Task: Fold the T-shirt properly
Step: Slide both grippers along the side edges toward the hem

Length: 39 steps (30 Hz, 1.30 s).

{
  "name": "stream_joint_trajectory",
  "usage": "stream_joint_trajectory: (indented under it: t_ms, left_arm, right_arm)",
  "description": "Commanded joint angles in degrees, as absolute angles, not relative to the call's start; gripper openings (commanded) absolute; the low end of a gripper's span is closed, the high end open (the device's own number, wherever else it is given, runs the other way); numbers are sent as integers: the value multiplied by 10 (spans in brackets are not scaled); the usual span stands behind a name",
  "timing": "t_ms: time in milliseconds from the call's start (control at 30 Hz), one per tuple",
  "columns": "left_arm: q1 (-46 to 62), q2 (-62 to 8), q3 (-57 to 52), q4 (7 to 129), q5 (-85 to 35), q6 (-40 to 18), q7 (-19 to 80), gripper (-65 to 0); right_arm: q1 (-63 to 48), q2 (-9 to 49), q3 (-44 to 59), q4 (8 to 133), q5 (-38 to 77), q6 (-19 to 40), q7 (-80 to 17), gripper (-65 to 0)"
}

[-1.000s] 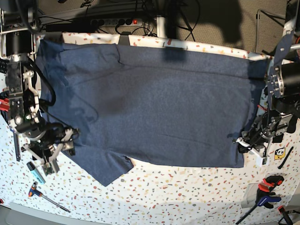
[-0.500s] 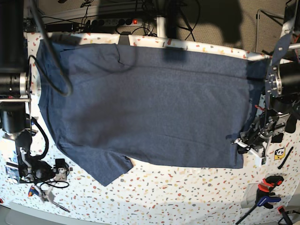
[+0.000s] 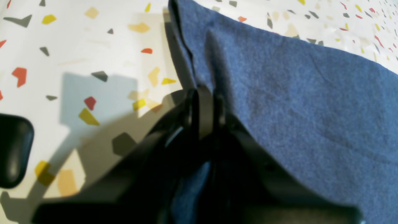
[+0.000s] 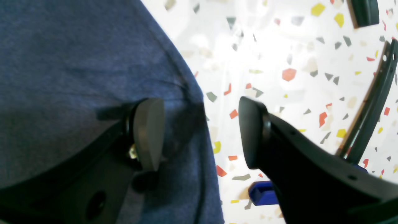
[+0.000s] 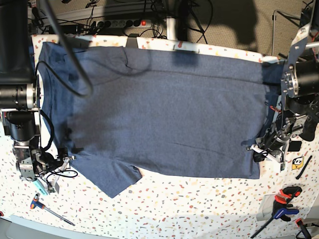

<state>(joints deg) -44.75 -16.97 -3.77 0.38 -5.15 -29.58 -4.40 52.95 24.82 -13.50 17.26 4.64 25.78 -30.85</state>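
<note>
T-shirt (image 5: 164, 114): navy, plain side up, spread flat across the speckled worktop (image 5: 199, 209), one sleeve lying toward the near edge.

Left hand (image 3: 203, 105): jaws together, clamped on the shirt's hem corner; probably pins or readies that corner for a fold.

Right hand (image 4: 199, 133): jaws wide apart, nothing held; one finger (image 4: 149, 133) over cloth, the other over bare worktop, straddling the shirt's edge, seemingly placed to close on it.

Fold: far side already folded over.
</note>
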Motion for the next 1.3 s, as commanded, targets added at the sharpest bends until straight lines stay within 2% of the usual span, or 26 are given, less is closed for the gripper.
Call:
stream_joint_trajectory:
  t_ms: [0, 100, 500, 567, 700, 767, 967, 1100, 1267]
  left_arm:
    - [-448, -175, -37, 0, -30, -285, -1, -650]
    - [-448, -175, -37, 0, -30, -285, -10, -650]
    - [-449, -175, -37, 5, -30, -285, -20, -650]
    - [-449, -175, -37, 5, -30, -285, -20, -650]
    - [-449, -175, -37, 5, -30, -285, -20, -650]
    - [-449, -175, -37, 6, -30, -285, -27, -650]
    - [-449, -175, -37, 49, -32, -285, -27, -650]
    - [-449, -174, -37, 107, -41, -286, 10, -650]
    - [-449, -174, -37, 183, -107, -286, 83, -650]
  right_arm:
    - [550, 256, -133, 179, 49, 253, -296, -304]
    - [542, 257, -133, 177, 49, 251, -287, -336]
    - [500, 257, -133, 173, 49, 246, -253, -340]
    - [499, 256, -133, 173, 49, 247, -253, -400]
    - [500, 257, -133, 173, 37, 246, -227, -589]
    - [500, 257, -133, 173, 29, 246, -195, -647]
    - [504, 257, -133, 176, 28, 248, -173, -650]
    - [504, 260, -133, 197, 4, 319, -164, -650]
    - [504, 280, -133, 251, 63, 336, -184, -650]
